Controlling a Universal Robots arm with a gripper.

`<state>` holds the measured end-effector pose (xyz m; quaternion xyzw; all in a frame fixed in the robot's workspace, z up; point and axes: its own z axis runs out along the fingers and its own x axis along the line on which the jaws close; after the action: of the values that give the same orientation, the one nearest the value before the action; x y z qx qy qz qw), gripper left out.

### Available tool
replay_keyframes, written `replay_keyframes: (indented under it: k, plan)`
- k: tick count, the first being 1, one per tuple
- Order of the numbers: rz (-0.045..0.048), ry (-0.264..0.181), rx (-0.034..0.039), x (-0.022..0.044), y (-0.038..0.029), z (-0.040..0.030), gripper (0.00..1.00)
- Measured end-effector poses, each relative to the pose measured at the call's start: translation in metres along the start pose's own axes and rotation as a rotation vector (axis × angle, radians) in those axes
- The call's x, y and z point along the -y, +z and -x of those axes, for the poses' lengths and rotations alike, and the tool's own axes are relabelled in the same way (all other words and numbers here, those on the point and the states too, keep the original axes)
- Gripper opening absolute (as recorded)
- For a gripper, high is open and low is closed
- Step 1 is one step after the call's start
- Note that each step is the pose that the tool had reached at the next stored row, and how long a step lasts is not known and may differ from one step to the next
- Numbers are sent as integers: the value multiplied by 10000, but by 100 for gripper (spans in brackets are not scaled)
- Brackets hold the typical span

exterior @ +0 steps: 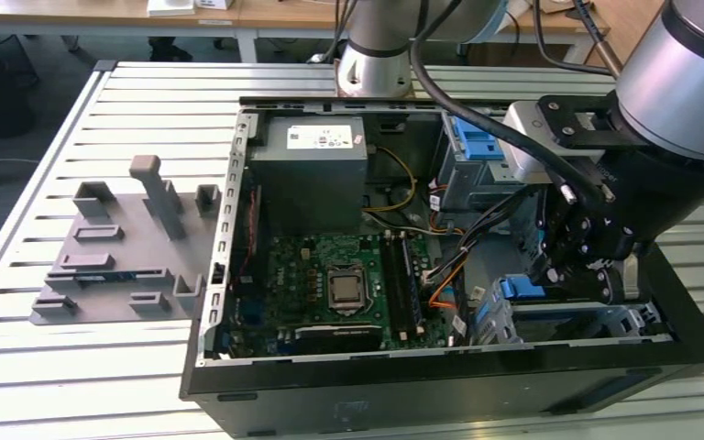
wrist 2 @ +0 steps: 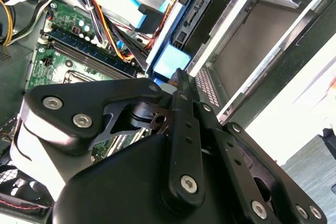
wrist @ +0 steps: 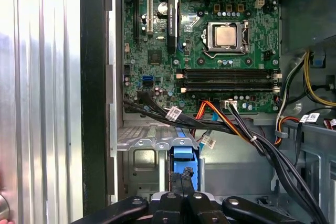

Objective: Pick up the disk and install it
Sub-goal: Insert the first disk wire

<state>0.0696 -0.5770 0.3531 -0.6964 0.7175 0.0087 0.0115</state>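
The disk sits edge-on in the metal drive bay (exterior: 597, 321) at the case's front corner, on the exterior view's right. Its blue carrier bracket (exterior: 523, 287) faces the motherboard. The same blue bracket (wrist: 184, 156) (wrist 2: 169, 60) appears in both wrist views, with the disk's dark body (wrist 2: 231, 40) running back into the bay. My gripper (exterior: 578, 275) hangs over the drive bay, its fingers at about the height of the case's open top. Its black fingertips (wrist: 184, 179) are pressed together, shut, with their tips against the blue bracket. I cannot see anything clamped between them.
Black, orange and blue cables (wrist: 231, 124) cross between the motherboard (wrist: 210, 35) and the bay, close to my fingers. A grey power supply (exterior: 315, 174) and a blue-latched drive cage (exterior: 480, 156) fill the far end of the case. A grey fixture (exterior: 120, 257) lies on the slatted table.
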Motion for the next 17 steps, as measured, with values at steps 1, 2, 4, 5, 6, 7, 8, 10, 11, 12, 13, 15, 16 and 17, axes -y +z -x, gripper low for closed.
replay_keyframes:
  k: [1, 2, 4, 5, 6, 7, 8, 10, 11, 12, 13, 15, 16, 17]
  plan:
    - [0, 0, 0, 6, 0, 0, 11]
    - [0, -1, -1, 18, 0, 0, 11]
    - [-1, 0, -1, 51, 0, 1, 11]
    - [0, 0, -1, 68, 0, 2, 11]
    - [-1, 0, -1, 87, 0, 2, 11]
    - [-1, -1, -1, 106, 0, 3, 11]
    - [0, -1, -2, 124, 0, 3, 11]
    - [0, 0, -1, 160, 0, 4, 11]
    - [0, -1, -1, 177, 0, 5, 11]
    - [0, -1, -1, 189, 0, 6, 11]
    - [0, -1, -1, 199, 0, 7, 11]
    - [0, 0, 0, 214, 1, 15, 11]
    - [0, 0, -1, 220, 1, 23, 11]
    - [0, -1, 0, 227, 1, 32, 11]
